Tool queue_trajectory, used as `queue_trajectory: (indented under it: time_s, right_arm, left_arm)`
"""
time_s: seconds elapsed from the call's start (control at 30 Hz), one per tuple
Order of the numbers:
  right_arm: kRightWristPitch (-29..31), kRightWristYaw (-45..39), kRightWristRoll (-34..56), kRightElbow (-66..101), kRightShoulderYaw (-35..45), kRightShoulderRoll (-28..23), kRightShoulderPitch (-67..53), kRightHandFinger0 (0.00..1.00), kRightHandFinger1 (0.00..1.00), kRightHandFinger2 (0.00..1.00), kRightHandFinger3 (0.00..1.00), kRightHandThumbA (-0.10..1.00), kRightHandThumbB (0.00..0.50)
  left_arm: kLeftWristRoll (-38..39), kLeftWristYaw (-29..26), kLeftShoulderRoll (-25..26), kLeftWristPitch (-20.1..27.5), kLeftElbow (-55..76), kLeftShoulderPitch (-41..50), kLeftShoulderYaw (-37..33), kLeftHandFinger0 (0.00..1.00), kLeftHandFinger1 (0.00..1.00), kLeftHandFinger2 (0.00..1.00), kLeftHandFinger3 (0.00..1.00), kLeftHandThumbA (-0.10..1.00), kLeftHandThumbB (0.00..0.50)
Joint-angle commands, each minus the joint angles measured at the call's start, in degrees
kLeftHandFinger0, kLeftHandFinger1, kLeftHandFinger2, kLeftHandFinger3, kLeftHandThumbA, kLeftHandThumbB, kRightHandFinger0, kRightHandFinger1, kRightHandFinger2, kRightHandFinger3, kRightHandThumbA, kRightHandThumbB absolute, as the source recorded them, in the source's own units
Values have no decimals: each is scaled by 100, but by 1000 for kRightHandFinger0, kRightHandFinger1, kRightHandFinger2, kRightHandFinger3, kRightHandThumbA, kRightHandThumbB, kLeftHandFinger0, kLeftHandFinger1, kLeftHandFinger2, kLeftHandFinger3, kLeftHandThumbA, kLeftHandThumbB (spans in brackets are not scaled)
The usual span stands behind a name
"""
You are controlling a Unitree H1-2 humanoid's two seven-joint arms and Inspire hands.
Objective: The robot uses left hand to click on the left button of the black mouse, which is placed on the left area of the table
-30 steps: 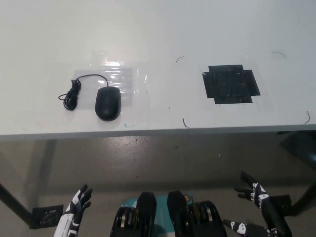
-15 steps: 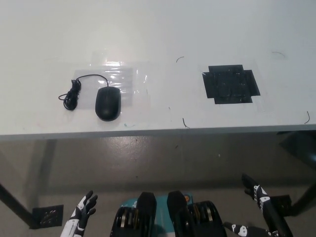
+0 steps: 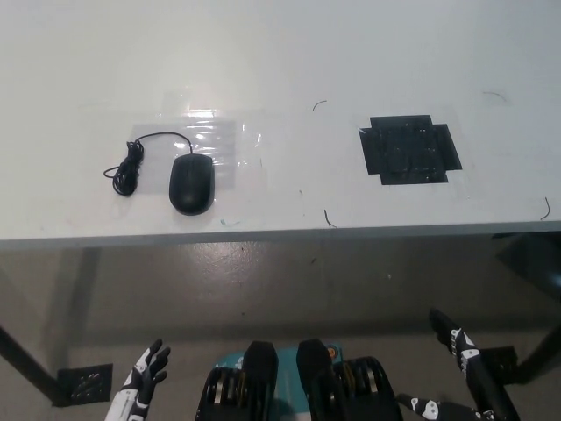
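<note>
The white left hand (image 3: 143, 379) hangs low at the bottom left, below the table (image 3: 280, 53) edge, fingers spread and empty. The black mouse (image 3: 191, 183) lies on the table's left part, its cable (image 3: 131, 162) coiled just to its left. The black right hand (image 3: 460, 351) rests at the bottom right, fingers apart, holding nothing.

Matt black plastic mouse (image 3: 191, 184) on a smooth white table (image 3: 280, 53) — clear, glossy film (image 3: 219, 140) under it, shiny where light hits; the black patch (image 3: 409, 150) looks like tape.
</note>
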State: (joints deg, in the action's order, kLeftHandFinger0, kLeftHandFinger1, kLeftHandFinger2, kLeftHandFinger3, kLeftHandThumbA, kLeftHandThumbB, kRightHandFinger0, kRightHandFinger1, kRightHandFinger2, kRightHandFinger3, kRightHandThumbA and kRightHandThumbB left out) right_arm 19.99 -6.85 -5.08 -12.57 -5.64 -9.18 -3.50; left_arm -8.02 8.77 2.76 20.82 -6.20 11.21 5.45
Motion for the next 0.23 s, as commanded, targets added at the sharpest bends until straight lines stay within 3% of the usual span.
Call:
queue_trajectory:
  time_s: [0.0, 0.2]
  right_arm:
    - [251, 37, 96, 102, 39, 58, 20, 1000, 1000, 1000, 1000, 1000, 175]
    - [246, 38, 109, 87, 46, 72, 28, 1000, 1000, 1000, 1000, 1000, 169]
  left_arm:
    - [-5, -192, 71, 9, 164, 50, -60, 1000, 1000, 1000, 1000, 1000, 223]
    - [19, -228, 93, 18, 118, 17, -63, 1000, 1000, 1000, 1000, 1000, 222]
